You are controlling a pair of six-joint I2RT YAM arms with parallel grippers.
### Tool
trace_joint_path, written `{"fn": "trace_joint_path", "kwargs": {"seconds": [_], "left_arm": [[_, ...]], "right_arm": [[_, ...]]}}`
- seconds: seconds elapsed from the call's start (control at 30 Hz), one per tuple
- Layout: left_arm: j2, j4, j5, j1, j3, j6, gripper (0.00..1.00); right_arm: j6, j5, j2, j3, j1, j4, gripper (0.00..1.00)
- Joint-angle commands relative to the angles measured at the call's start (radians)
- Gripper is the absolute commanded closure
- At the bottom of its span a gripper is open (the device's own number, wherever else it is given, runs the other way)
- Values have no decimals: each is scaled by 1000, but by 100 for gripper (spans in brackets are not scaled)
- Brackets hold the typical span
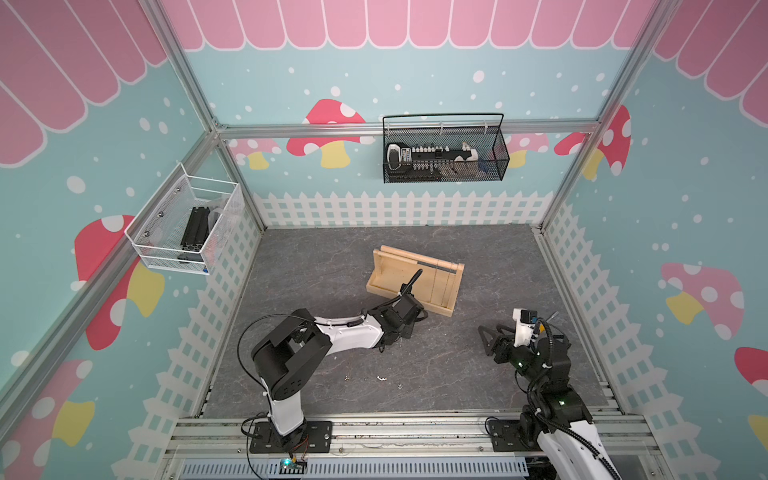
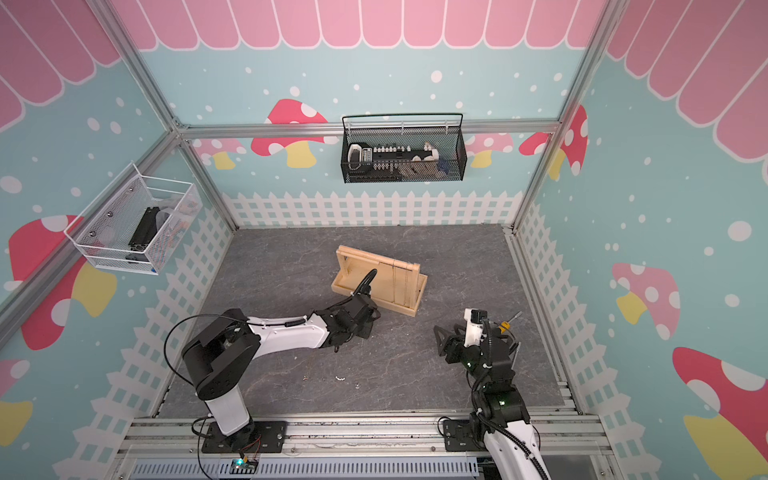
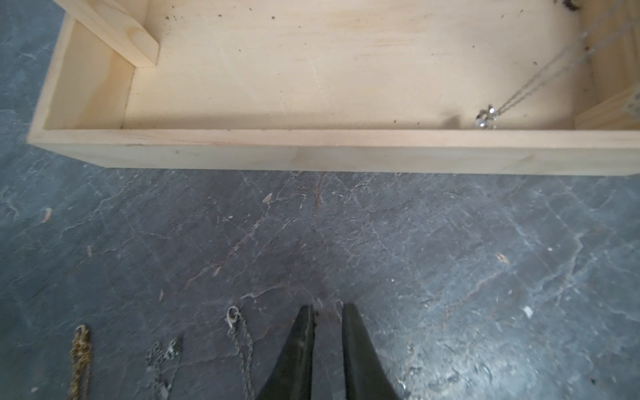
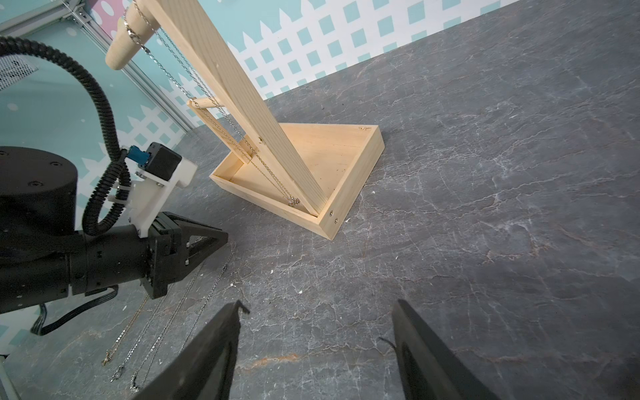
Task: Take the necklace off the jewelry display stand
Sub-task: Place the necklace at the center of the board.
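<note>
The pale wooden jewelry display stand (image 1: 388,274) (image 2: 353,282) stands mid-table, askew. A thin silver necklace (image 4: 194,86) hangs from its dowel rail, and the pendant (image 3: 486,117) rests just inside the base rim (image 3: 311,149). My left gripper (image 3: 328,308) is low over the table in front of the stand (image 4: 349,180). Its jaws stand a narrow gap apart with only bare table between them. Several other chains (image 3: 237,343) (image 4: 166,322) lie flat on the table beside it. My right gripper (image 4: 317,304) (image 1: 488,338) hangs open and empty to the right of the stand.
A black mesh basket (image 1: 444,153) hangs on the back wall and a white wire basket (image 1: 187,224) on the left wall. Small pale bits (image 1: 381,378) lie on the dark table near the front. The left arm (image 4: 104,263) reaches across in front of the stand.
</note>
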State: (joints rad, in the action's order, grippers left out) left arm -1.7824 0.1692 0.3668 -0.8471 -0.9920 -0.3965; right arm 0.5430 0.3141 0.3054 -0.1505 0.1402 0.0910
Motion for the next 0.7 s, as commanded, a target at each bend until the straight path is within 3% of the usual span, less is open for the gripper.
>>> {"fn": "trace_joint_path", "kwargs": {"seconds": [0.0, 0.13, 0.23, 0.43, 0.67], "left_arm": [[134, -26, -10, 0, 30, -21, 84], [297, -318, -218, -1, 186, 27, 83], [358, -438, -254, -1, 207, 61, 80], [266, -413, -315, 0, 35, 141, 80], [183, -390, -232, 0, -81, 190, 80]], "right_arm": [[6, 9, 4, 9, 8, -4, 29], [7, 11, 9, 7, 8, -7, 29], [7, 12, 17, 7, 8, -14, 29], [6, 10, 20, 7, 8, -13, 29], [5, 5, 8, 7, 8, -5, 29]]}}
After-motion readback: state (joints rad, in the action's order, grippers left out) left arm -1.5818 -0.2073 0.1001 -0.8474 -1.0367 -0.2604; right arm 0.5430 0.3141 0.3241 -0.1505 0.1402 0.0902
